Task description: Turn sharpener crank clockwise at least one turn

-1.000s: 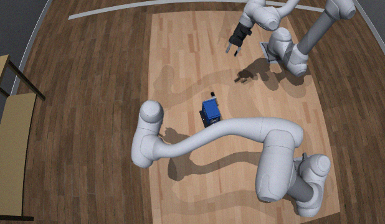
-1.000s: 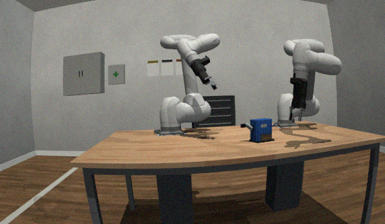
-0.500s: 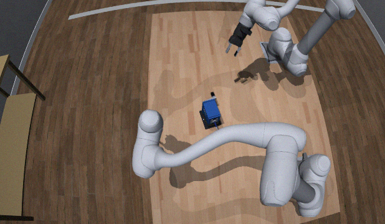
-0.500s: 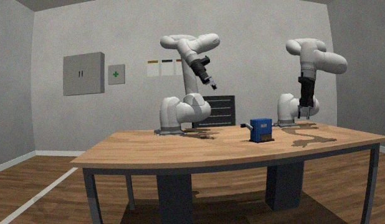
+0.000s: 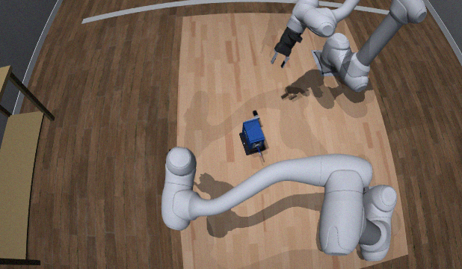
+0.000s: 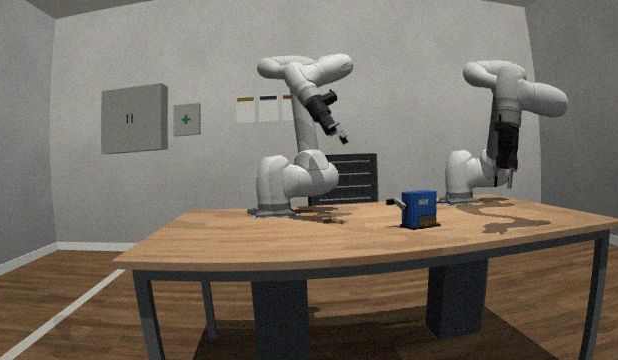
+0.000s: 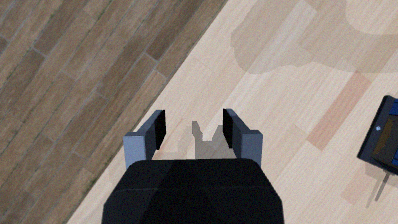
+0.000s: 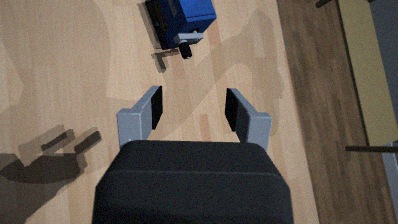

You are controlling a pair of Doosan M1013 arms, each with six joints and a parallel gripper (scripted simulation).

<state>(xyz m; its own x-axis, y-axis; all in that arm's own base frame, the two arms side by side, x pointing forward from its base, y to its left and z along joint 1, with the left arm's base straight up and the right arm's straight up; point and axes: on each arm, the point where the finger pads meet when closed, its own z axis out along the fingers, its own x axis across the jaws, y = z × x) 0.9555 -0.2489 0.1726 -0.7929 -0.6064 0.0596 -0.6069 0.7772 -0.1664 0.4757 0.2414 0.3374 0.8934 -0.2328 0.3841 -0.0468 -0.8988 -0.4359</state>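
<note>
- Sharpener [image 5: 254, 131] [image 6: 419, 207] [image 7: 391, 136] [image 8: 190, 15], blue, dark base; upright on wooden surface [image 5: 208, 67] [image 6: 239, 240] [image 7: 300, 90] [image 8: 50, 90].
- Crank [image 5: 256, 117] [image 6: 399, 203] [image 8: 190, 37], pale arm, black knob; on the side facing the right arm, untouched.
- Right gripper [image 5: 278, 63] [image 6: 343, 139] [image 8: 194, 90]: fingers wide, nothing between; apart from crank.
- Left gripper [image 6: 503, 185] [image 7: 194, 112]: fingers wide, empty; above surface.
</note>
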